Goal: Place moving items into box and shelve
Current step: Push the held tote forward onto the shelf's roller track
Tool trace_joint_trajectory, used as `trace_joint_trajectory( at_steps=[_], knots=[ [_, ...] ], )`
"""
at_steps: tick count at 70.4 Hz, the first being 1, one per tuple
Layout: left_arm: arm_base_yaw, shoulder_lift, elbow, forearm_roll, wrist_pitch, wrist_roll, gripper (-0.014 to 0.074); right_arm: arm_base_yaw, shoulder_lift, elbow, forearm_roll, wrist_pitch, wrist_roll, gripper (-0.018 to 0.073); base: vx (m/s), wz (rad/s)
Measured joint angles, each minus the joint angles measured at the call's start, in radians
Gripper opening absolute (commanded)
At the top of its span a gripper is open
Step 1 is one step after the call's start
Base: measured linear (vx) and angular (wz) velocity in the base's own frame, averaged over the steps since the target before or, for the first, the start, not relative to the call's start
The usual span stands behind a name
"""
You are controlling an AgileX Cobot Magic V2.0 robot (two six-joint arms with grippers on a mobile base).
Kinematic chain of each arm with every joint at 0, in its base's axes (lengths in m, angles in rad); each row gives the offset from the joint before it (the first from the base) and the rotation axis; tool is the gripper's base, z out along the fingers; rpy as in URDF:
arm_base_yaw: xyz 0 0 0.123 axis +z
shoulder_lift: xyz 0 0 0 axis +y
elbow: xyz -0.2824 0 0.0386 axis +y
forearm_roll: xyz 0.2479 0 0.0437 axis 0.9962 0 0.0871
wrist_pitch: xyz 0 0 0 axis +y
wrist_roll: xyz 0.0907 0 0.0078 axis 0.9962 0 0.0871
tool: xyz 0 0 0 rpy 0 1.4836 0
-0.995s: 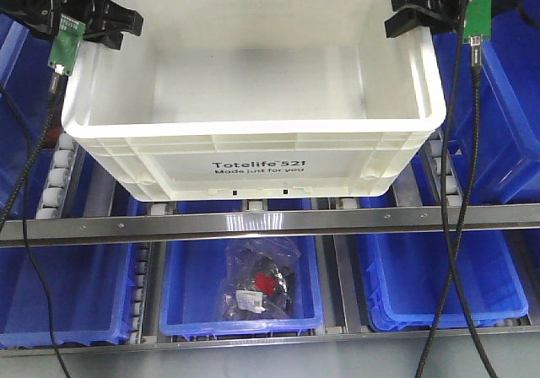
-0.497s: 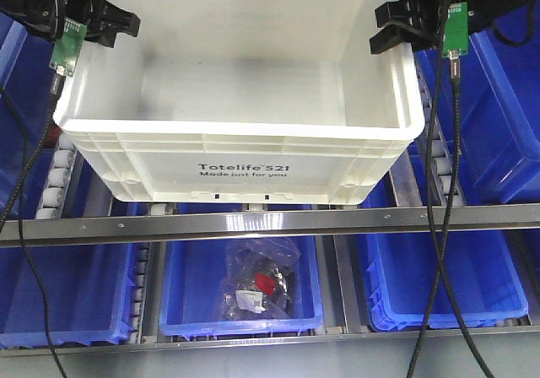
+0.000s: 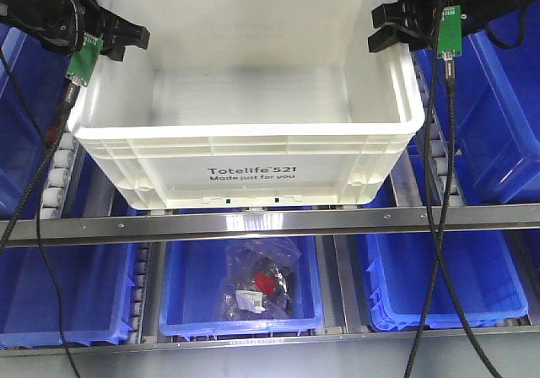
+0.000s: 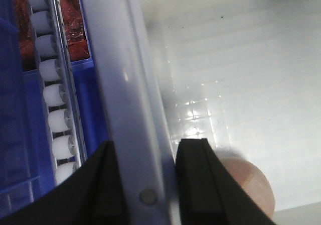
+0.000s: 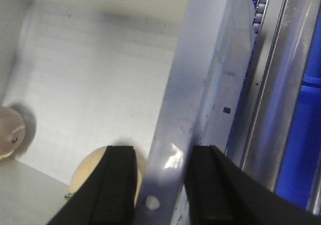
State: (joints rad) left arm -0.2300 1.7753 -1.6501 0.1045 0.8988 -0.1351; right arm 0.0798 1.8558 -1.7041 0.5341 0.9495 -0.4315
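Inside the white tote (image 3: 245, 154) lie both plush toys (image 5: 10, 132); left gripper (image 4: 150, 185) and right gripper (image 5: 160, 185) jaws straddle its rims, grip uncertain; shelving remains.

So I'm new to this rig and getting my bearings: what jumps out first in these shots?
The big white box printed "Totelife 521" fills the upper shelf, with the left end effector and right end effector each straddling one of its side walls. Inside, a pink plush toy and a yellowish one lie on the floor. Below, a blue bin holds a clear bag of parts.
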Motion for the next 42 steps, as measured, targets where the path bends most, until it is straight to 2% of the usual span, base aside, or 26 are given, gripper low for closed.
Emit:
trace_joint_trajectory(
  at_steps=[26, 27, 33, 42],
  knots=[
    [0.001, 0.036, -0.009, 0.005, -0.037, 0.001, -0.0015, 0.0, 0.003, 0.001, -0.002, -0.015, -0.008, -0.0011, 0.0, 0.0],
    [0.001, 0.039, -0.012, 0.008, -0.048, 0.001, 0.0025, 0.0, 0.004, 0.005, -0.002, -0.022, -0.018, 0.002, 0.0, 0.0],
    [0.001, 0.039, -0.012, 0.008, -0.05, 0.001, 0.0076, 0.0, 0.004, 0.005, -0.002, -0.026, -0.023, 0.0066, 0.0, 0.0],
    [0.001, 0.039, -0.012, 0.008, -0.05, 0.001, 0.0183, 0.0, 0.004, 0.005, -0.002, -0.027, -0.023, 0.018, 0.0, 0.0]
  ],
)
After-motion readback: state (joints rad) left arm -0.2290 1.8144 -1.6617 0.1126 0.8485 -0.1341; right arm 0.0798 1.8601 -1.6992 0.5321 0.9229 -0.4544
